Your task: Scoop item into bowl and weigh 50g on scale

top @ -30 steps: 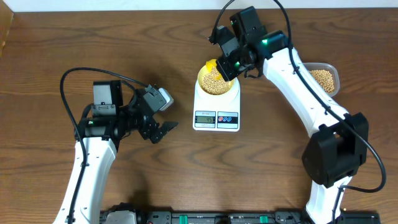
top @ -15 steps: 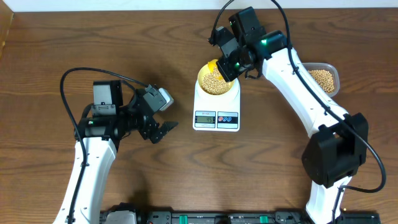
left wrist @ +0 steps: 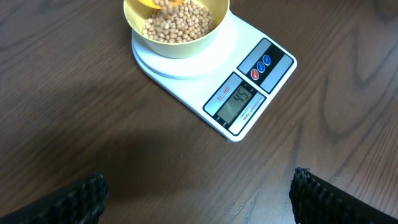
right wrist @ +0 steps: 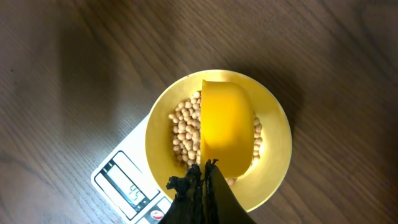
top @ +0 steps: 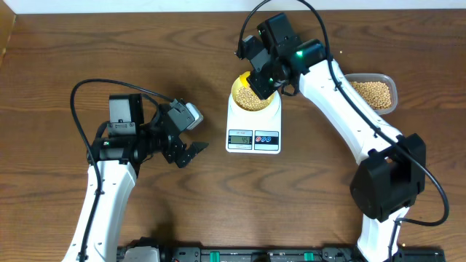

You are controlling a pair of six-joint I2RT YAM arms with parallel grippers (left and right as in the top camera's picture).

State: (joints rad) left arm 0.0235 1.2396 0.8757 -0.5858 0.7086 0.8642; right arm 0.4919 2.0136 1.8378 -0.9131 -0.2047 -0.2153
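The pale-yellow bowl (top: 254,101) sits on the white scale (top: 253,129) and holds tan grains (left wrist: 179,25). The scale's display (left wrist: 239,104) reads 45. My right gripper (right wrist: 205,177) is shut on the bright yellow scoop (right wrist: 227,130), which is turned over above the grains in the bowl (right wrist: 273,137). My left gripper (top: 191,151) is open and empty over bare table left of the scale; its dark fingertips show at the bottom corners of the left wrist view (left wrist: 199,196).
A clear plastic tub (top: 373,93) with more tan grains stands at the right, behind my right arm. The tabletop is dark brown wood. A black rail runs along the front edge (top: 240,255).
My right gripper has stayed almost in place over the bowl, turning the scoop. The left arm has not moved.
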